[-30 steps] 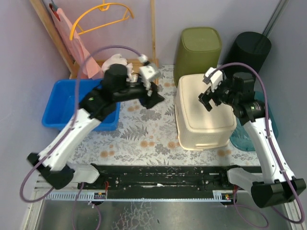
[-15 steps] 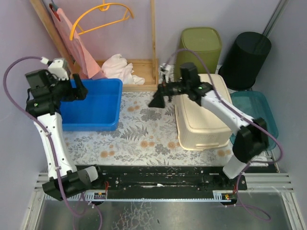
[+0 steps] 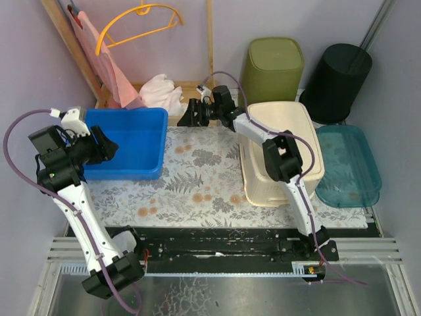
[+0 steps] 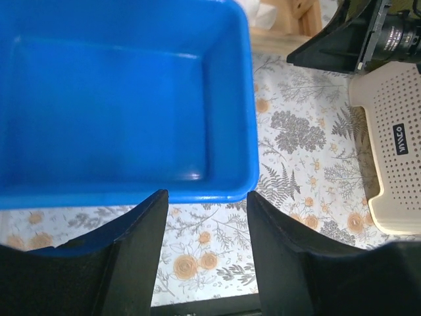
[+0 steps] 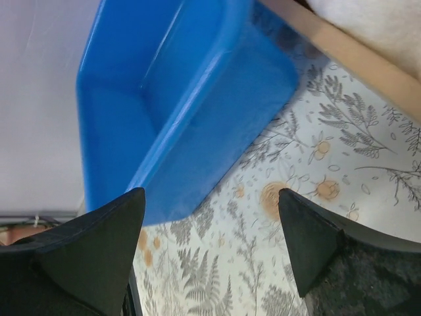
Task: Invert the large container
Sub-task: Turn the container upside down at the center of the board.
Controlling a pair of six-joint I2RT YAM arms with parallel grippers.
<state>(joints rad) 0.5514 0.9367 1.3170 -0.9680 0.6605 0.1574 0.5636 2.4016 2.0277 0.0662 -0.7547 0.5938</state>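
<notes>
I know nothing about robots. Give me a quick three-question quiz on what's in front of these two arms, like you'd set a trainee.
1. True or false: the blue tub sits with its opening facing up.
2. The shallow tray to the right of the cream basket is: A teal, B red, C yellow.
3. Fill in: the hanger at the back is coloured ____.
Key: 1 true; 2 A; 3 orange.
</notes>
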